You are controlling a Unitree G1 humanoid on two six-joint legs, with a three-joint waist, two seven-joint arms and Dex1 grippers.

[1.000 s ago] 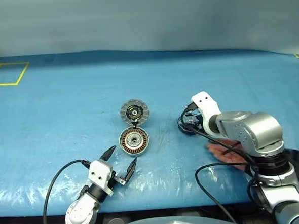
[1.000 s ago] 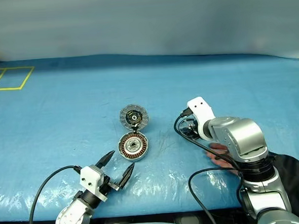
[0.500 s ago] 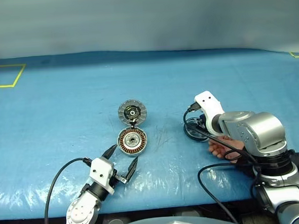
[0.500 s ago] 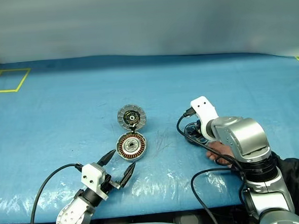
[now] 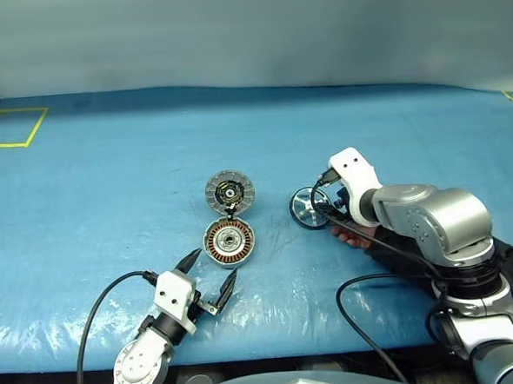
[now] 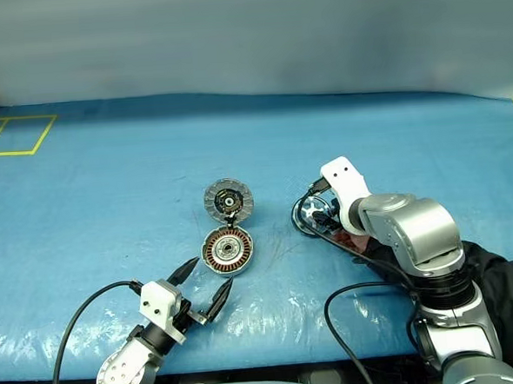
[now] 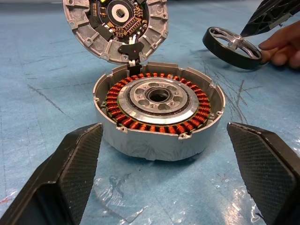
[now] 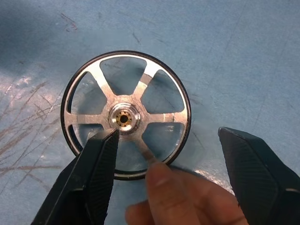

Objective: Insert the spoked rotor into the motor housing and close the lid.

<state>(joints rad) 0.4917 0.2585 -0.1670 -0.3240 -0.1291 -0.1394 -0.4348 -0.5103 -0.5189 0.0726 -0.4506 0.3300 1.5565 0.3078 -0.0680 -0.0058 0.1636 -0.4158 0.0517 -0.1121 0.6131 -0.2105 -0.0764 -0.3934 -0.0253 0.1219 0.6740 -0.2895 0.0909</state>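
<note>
Person's hand (image 8: 187, 197) touches spoked rotor (image 8: 125, 115) — right gripper (image 8: 168, 173) agape.

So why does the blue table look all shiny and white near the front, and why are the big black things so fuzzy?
In the left eye view, light glares white off the crinkly blue cover along the table's front edge. In the left wrist view, the left hand fingers sit too close to the camera, so they blur, while the motor housing stays sharp. In the right wrist view, a person's fingertip blurs too.
</note>
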